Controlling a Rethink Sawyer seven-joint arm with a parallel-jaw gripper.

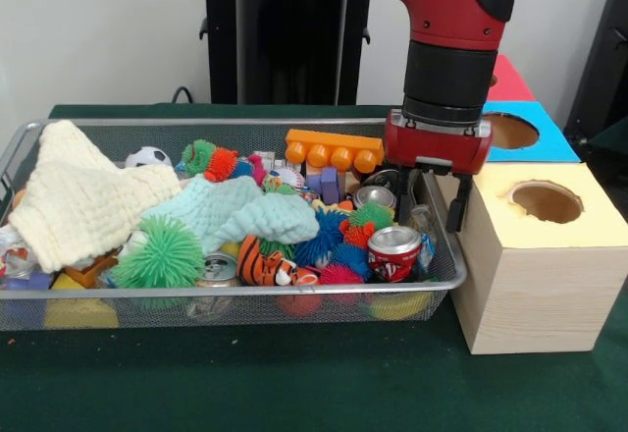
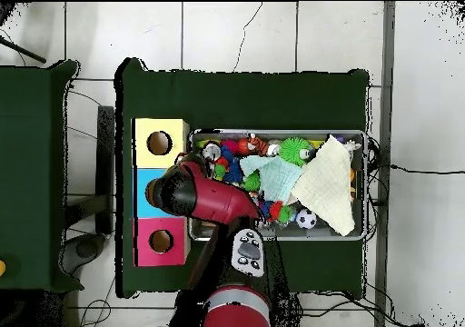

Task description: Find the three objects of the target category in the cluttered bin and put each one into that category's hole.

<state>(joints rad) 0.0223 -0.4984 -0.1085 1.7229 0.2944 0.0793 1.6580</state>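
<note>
The bin (image 1: pixel 245 295) holds cloths, spiky balls, cans, blocks — a red can (image 1: pixel 393 252) near its corner. The gripper (image 1: pixel 432 211) hangs there, fingers apart, empty.

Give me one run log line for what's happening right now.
end effector: open, empty, low over bin's box-side end | red can: in bin beside it | yellow box hole: nothing visible inside

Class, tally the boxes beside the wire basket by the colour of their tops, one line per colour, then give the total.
Yellow-topped box: 1
Blue-topped box: 1
Pink-topped box: 1
Total: 3 boxes, each with one round hole in its top.
</note>
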